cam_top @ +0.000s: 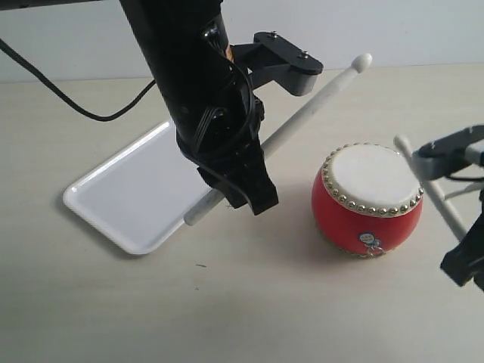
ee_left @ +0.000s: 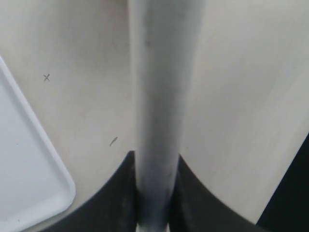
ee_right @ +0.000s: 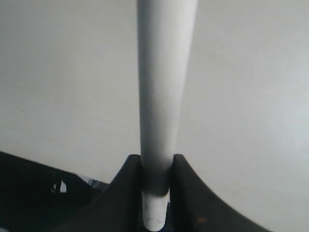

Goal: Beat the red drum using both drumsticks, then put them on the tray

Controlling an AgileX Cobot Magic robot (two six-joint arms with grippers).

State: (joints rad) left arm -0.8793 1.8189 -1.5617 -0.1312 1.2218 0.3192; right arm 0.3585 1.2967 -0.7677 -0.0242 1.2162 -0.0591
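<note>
The red drum (cam_top: 367, 200) stands upright on the table, its cream skin ringed with gold studs. My left gripper (cam_top: 243, 190) (ee_left: 155, 162) is shut on one drumstick (cam_top: 310, 106) (ee_left: 161, 87) near its butt; the stick slants up with its tip raised behind and above the drum. At the right edge my right gripper (cam_top: 463, 257) (ee_right: 157, 162) is shut on the other drumstick (cam_top: 448, 210) (ee_right: 164, 72), whose rounded tip hovers just right of the drum's rim. The white tray (cam_top: 128, 197) (ee_left: 19, 164) lies flat to the left, under the left arm.
A black cable (cam_top: 68, 94) hangs in the air from the left arm at the back left. The left arm's camera bracket (cam_top: 283, 64) juts out above the raised stick. The beige tabletop (cam_top: 249, 302) runs toward the front.
</note>
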